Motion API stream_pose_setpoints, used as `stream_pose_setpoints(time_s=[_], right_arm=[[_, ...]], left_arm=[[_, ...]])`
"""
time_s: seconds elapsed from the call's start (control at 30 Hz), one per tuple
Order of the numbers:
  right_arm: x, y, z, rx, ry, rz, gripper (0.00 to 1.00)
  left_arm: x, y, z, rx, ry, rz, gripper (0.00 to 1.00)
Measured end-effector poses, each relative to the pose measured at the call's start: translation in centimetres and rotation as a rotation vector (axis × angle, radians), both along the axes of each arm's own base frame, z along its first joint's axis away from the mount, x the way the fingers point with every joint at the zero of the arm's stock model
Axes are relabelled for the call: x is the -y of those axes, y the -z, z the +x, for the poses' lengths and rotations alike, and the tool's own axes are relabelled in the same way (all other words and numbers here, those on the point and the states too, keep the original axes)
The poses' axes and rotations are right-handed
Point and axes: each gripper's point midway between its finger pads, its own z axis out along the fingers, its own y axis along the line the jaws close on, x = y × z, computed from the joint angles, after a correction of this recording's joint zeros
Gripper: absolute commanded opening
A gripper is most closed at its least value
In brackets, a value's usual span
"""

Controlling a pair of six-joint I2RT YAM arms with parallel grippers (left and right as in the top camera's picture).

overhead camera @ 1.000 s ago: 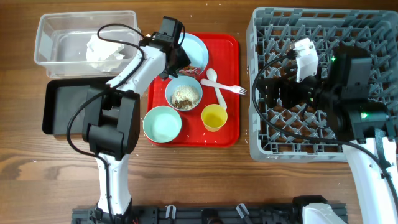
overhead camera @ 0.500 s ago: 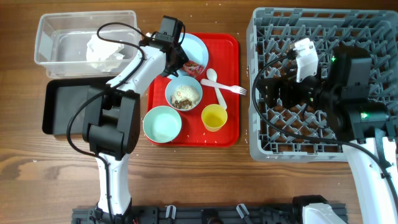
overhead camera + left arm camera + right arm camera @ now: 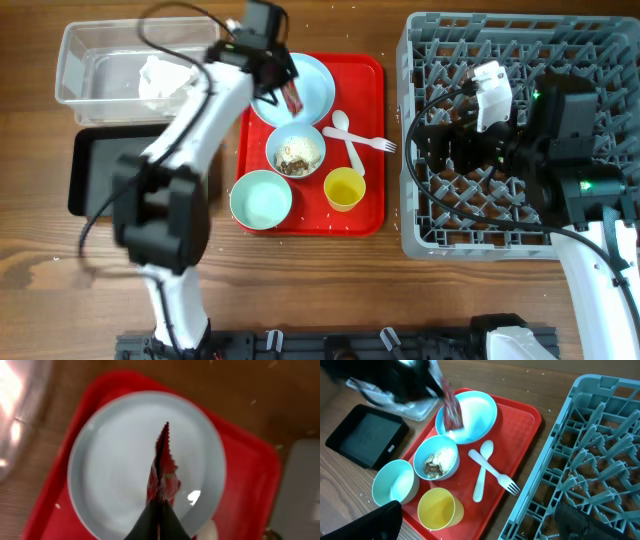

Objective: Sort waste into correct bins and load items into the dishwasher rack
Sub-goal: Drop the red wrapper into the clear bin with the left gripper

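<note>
My left gripper (image 3: 159,506) is shut on a thin red wrapper (image 3: 161,465) and holds it just above the pale blue plate (image 3: 115,465). From overhead the wrapper (image 3: 291,98) hangs over the plate (image 3: 314,82) at the back of the red tray. A bowl with rice and brown bits (image 3: 296,152), an empty bowl (image 3: 261,198), a yellow cup (image 3: 345,188), a white spoon (image 3: 344,133) and a fork (image 3: 374,144) lie on that tray. My right gripper (image 3: 476,512) stands open and empty over the left edge of the grey rack (image 3: 500,225).
The clear tub (image 3: 85,55) at the back left holds crumpled white paper (image 3: 165,82). The black tray (image 3: 100,170) sits in front of it. The red serving tray (image 3: 368,95) lies between the bins and the rack. Crumbs dot the wood around it.
The left gripper closed on the wrapper on the plate and lifted it; the left arm rose and swung slightly back. The right arm has not moved.
</note>
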Motion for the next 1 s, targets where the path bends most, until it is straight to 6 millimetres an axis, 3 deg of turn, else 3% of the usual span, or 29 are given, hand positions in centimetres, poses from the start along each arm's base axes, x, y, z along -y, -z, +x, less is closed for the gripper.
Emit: stream_pose_setpoints(time_s=[0.13,0.2,0.27,0.37,0.4,0.47,0.5,0.57,0.63,0.7,0.9,1.0], right_arm=[[0.0,0.0,0.0,0.0,0.0,0.0,0.99],[0.0,0.0,0.0,0.0,0.0,0.0,0.99],[0.0,0.0,0.0,0.0,0.0,0.0,0.99],[0.0,0.0,0.0,0.0,0.0,0.0,0.98],[0.0,0.0,0.0,0.0,0.0,0.0,0.99],[0.0,0.0,0.0,0.0,0.0,0.0,0.99],[0.0,0.0,0.0,0.0,0.0,0.0,0.99],[0.0,0.0,0.0,0.0,0.0,0.0,0.99],[0.0,0.0,0.0,0.0,0.0,0.0,0.99],[0.0,0.0,0.0,0.0,0.0,0.0,0.98],[0.0,0.0,0.0,0.0,0.0,0.0,0.99],[0.0,0.0,0.0,0.0,0.0,0.0,0.99]], left_arm=[[-5.5,-9.3,0.3,0.167,-0.098,-0.039,0.04],[-9.0,-11.7,0.2,0.209,-0.164,-0.041,0.04],[-12.9,-12.6,0.2,0.226,-0.241,-0.035,0.04],[-18.4,-11.7,0.2,0.205,-0.349,-0.02,0.04],[-20.4,-10.9,0.2,0.191,-0.388,-0.015,0.09],[-22.9,-9.0,0.6,0.162,-0.437,-0.009,0.56],[-23.7,-7.8,0.8,0.141,-0.445,0.0,0.7],[-24.6,-5.9,1.1,0.109,-0.462,0.001,0.81],[-25.1,-3.3,1.3,0.057,-0.467,0.006,0.81],[-25.1,-2.4,1.3,0.041,-0.458,0.011,0.81],[-23.0,-4.7,0.4,0.051,-0.342,-0.042,0.81],[-19.1,-8.0,-2.3,0.033,-0.232,-0.098,0.81]])
